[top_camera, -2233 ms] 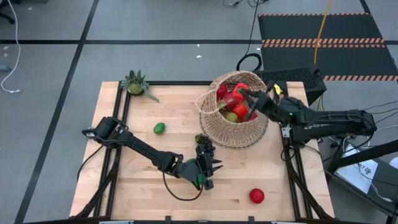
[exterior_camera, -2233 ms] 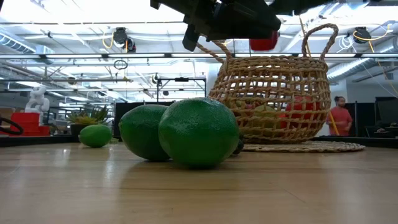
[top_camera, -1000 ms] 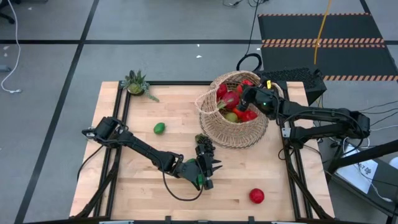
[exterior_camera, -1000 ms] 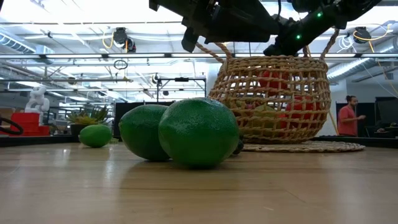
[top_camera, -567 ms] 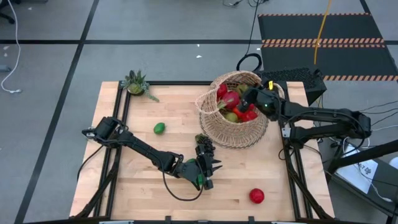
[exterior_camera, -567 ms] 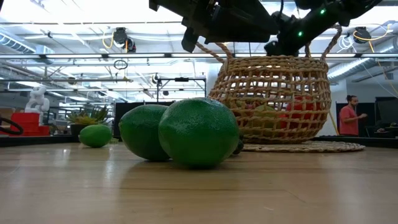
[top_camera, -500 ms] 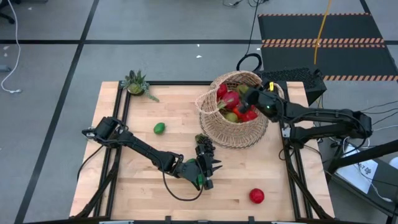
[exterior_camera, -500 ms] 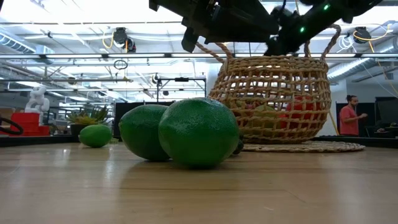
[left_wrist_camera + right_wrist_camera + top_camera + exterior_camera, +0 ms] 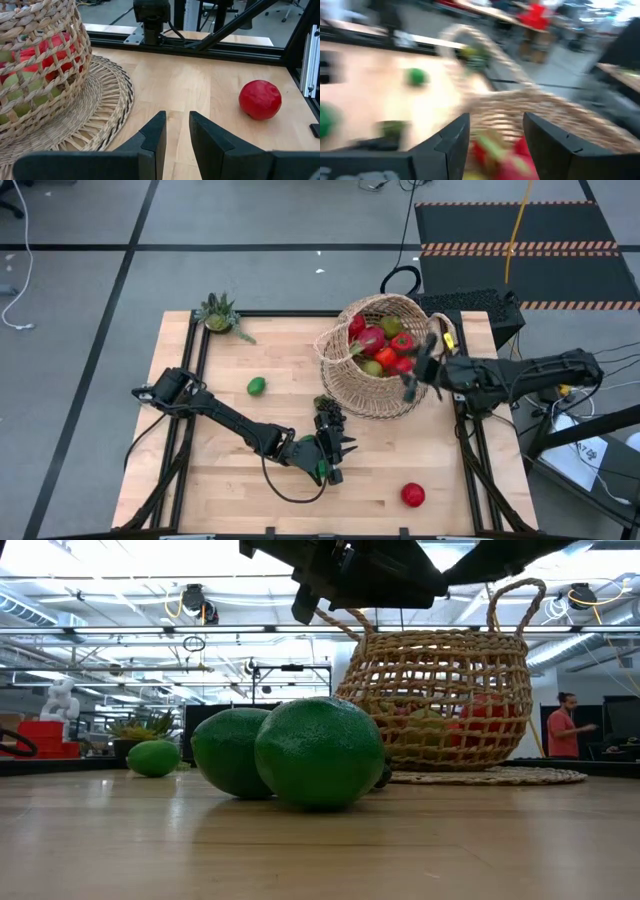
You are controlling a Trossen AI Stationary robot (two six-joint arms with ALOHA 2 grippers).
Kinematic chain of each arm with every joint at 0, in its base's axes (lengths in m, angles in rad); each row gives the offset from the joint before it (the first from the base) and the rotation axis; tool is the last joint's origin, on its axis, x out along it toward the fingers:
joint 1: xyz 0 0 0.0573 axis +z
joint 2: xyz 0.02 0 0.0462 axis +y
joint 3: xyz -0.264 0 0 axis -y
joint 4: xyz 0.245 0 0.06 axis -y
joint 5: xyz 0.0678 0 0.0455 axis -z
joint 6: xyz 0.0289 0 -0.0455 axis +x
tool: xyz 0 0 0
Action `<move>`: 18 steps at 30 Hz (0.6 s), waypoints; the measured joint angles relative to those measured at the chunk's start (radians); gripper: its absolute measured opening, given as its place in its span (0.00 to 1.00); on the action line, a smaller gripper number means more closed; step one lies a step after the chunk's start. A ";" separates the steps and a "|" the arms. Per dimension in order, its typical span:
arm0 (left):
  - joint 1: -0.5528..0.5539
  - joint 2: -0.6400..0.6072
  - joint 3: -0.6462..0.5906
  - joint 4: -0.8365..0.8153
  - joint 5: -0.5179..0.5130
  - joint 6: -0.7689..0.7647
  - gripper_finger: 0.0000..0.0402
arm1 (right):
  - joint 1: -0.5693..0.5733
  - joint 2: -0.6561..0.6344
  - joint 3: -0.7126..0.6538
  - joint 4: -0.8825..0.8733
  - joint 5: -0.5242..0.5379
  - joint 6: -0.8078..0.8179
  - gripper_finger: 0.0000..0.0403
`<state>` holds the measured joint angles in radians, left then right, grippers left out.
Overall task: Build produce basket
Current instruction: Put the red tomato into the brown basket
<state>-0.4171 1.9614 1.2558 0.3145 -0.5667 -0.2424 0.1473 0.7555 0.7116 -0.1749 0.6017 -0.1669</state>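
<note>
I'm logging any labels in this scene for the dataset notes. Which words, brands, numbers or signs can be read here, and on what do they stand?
None can be read in any view.
The basket, the red apple and the limes carry no print.
The white sheet beside the table has dark marks, too small to read.

The tan woven basket (image 9: 375, 360), full of red and green produce (image 9: 383, 347), sits just beside the right gripper (image 9: 415, 373).
</note>
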 joint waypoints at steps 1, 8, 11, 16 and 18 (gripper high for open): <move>-0.002 0.000 0.000 0.000 0.000 -0.001 0.22 | 0.032 -0.007 0.000 -0.015 -0.019 0.022 0.44; -0.012 0.000 0.000 0.016 0.000 -0.023 0.22 | 0.252 -0.016 0.000 -0.066 -0.110 0.104 0.44; -0.018 0.000 0.000 0.039 0.017 -0.023 0.22 | 0.347 -0.014 0.000 -0.081 -0.111 0.163 0.44; -0.029 0.000 0.000 0.041 0.043 -0.031 0.22 | 0.509 -0.003 0.000 -0.113 -0.109 0.297 0.44; -0.031 0.000 0.000 0.047 0.053 -0.031 0.22 | 0.573 0.011 0.000 -0.121 -0.107 0.346 0.44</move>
<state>-0.4485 1.9614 1.2556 0.3616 -0.5136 -0.2733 0.7202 0.7663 0.7116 -0.2955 0.4948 0.1792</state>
